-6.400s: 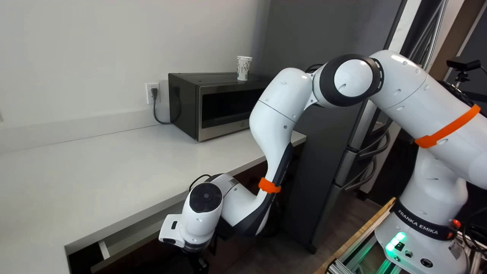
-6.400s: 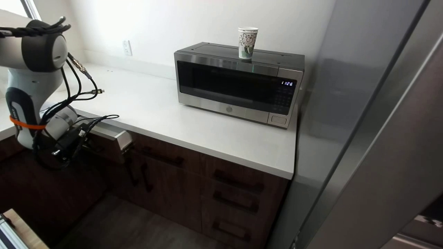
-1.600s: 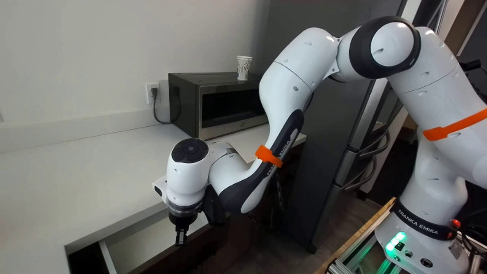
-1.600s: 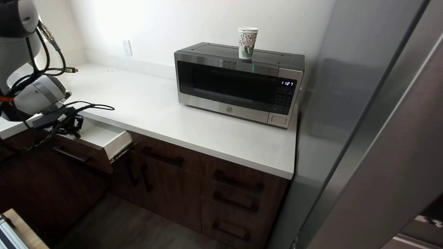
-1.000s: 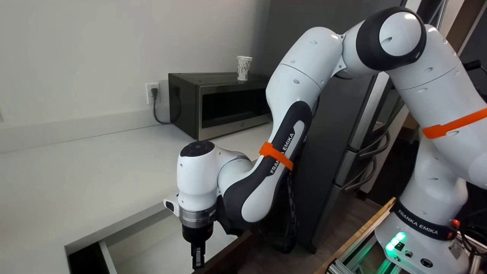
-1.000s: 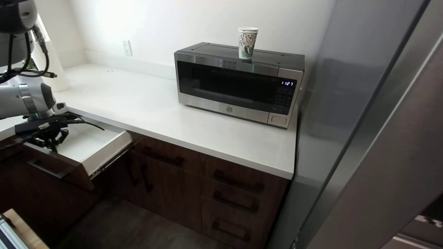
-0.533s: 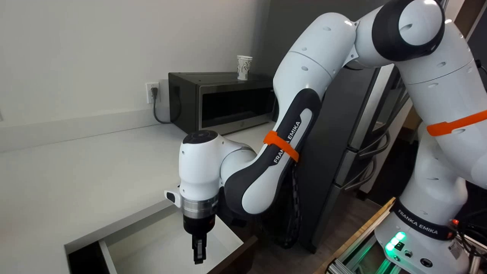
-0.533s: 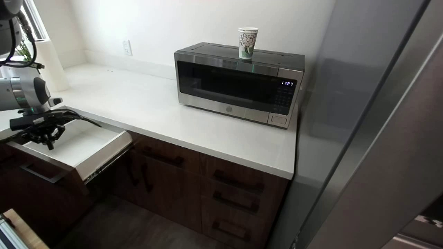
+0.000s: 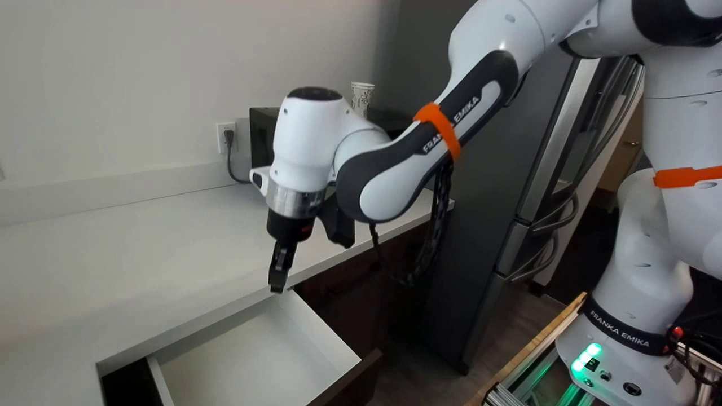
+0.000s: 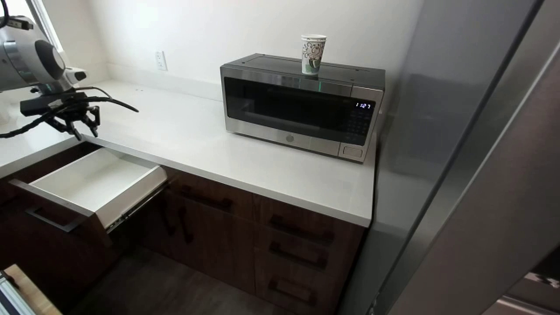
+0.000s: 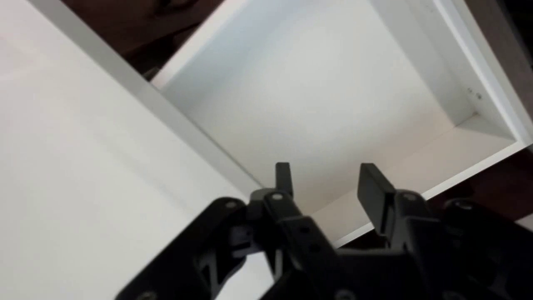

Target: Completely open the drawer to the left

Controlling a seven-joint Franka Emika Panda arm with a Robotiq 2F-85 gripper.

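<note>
In an exterior view: drawer (image 9: pixel 242 361), jutting open from under the table (image 9: pixel 141 265), below the jaws. In an exterior view: microwave (image 10: pixel 295 109), closed, inside too dark to tell, well apart from the jaws; paper cup (image 10: pixel 312 56) upright on top. In the wrist view: jaws apart; drawer beneath, visible floor bare, white.

Bright wall (image 10: pixel 183 26) above, dark floor (image 10: pixel 175 286) below.
The wall carries an outlet (image 10: pixel 161 60) and rises behind the white table (image 10: pixel 188 140); dark brown wooden cabinets (image 10: pixel 218 253) stand just beneath. A tall, dark grey refrigerator (image 9: pixel 491 225) stands at the table's end. In an exterior view a window (image 10: pixel 19 6) shows bright white at the upper left, and the wall greys toward the refrigerator.
</note>
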